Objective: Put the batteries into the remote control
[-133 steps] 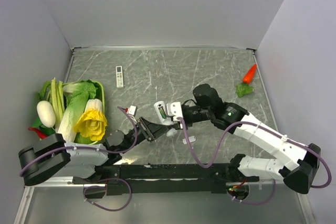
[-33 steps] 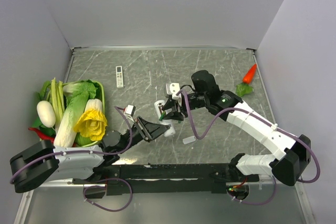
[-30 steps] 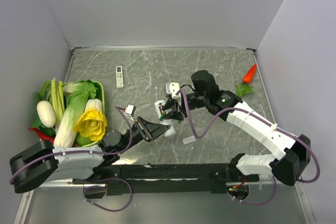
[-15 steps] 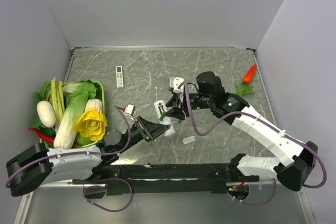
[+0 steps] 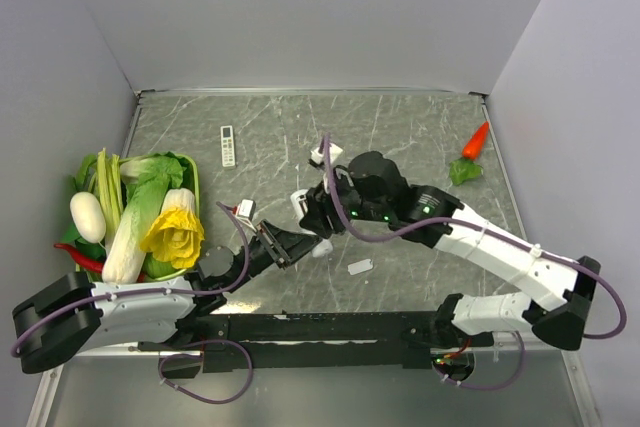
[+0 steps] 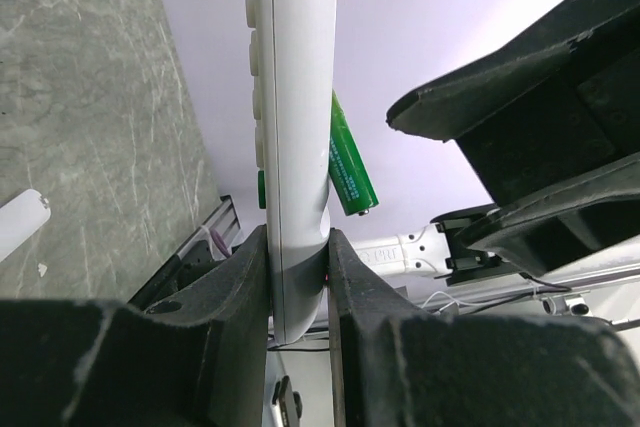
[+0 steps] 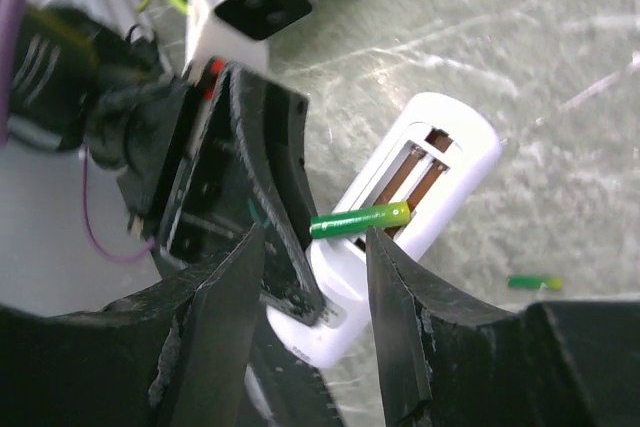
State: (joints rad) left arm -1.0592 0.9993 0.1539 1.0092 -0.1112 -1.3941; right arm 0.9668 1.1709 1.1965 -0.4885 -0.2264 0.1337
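Between the fingers of the left end effector [image 6: 297, 257]: the remote control [image 6: 295, 97], white, clamped tight at one end. Its length reaches away from the fingers, and its open back faces the right arm.

Just past the tips of the right end effector [image 7: 312, 247], whose fingers stand apart and grip nothing: raised battery [image 7: 360, 219], green. One end rests against the remote's open compartment; the other tilts out past its edge.

Off to the side of the right end effector, flat on the surface [image 7: 560, 67] and apart from the remote: loose battery [image 7: 533, 282], green.

Near the right end effector, toward the arm bases: back cover [image 5: 360, 267], a small white piece lying flat.

Well beyond both end effectors: slim remote [image 5: 228, 145] with button rows.

Far left of the left end effector: green tray [image 5: 190, 172] of leafy vegetables.

Far right of the right end effector: carrot [image 5: 476, 139], by the wall.
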